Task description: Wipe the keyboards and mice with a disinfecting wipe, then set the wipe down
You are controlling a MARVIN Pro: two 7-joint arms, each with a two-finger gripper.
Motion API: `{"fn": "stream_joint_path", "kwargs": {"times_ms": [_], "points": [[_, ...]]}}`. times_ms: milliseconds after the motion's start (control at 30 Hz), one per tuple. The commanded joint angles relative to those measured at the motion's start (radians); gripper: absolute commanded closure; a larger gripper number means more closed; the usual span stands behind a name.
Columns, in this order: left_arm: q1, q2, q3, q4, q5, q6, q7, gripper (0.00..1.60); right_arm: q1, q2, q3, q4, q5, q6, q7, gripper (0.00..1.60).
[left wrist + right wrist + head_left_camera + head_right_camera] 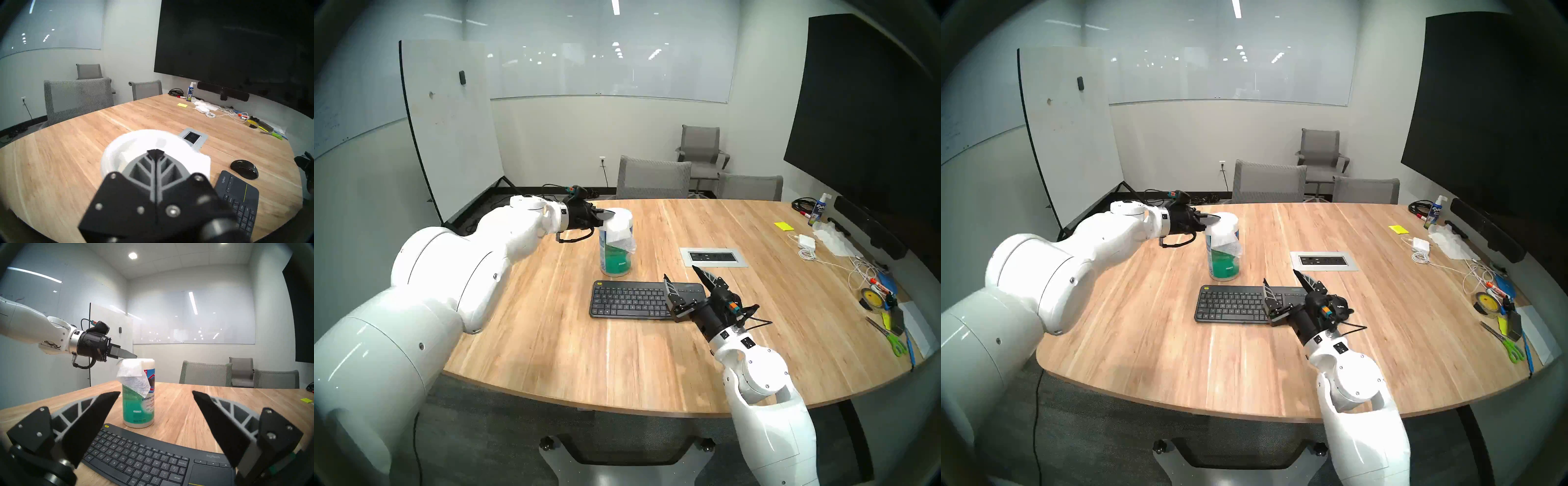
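Pale wood with long streaked grain forms the rounded table point(653, 356), and the flat dark-grey keyboard point(629, 299) lies on it with rows of small square keys, a yellow-green button at its far-left corner and a smooth touchpad at its right end. Just behind the keyboard stands a tall round canister point(616, 247) of blue-green plastic with a white lid. A thin white wipe point(134, 377), soft and finely woven, is draped over the lid and hangs crumpled down the canister's side. The left gripper point(155, 153) reaches almost level over the lid; in the left wrist view its two grey ribbed fingers lie pressed together along a thin seam, tips just above the white lid, and whether they pinch any of the wipe cannot be told. The right gripper point(156, 394) hovers above the keyboard's touchpad end with its two black wedge-shaped fingers spread wide and nothing between them. The black mouse point(244, 171), smooth and domed, sits on the wood just beside the keyboard's touchpad end, seen only in the left wrist view. A rectangular grey metal socket panel point(713, 257) is set flush into the tabletop beyond the keyboard.
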Motion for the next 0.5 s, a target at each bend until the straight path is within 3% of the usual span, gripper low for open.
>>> {"fn": "stream_joint_path", "kwargs": {"times_ms": [0, 467], "points": [[-0.016, -0.006, -0.003, -0.007, -0.003, -0.005, -0.001, 1.60, 0.009, -0.004, -0.002, -0.019, -0.001, -0.006, -0.003, 0.00], [-0.026, -0.013, -0.005, -0.002, 0.000, 0.033, 0.001, 1.60, 0.014, -0.005, -0.002, -0.014, 0.000, -0.003, 0.000, 0.00]]}}
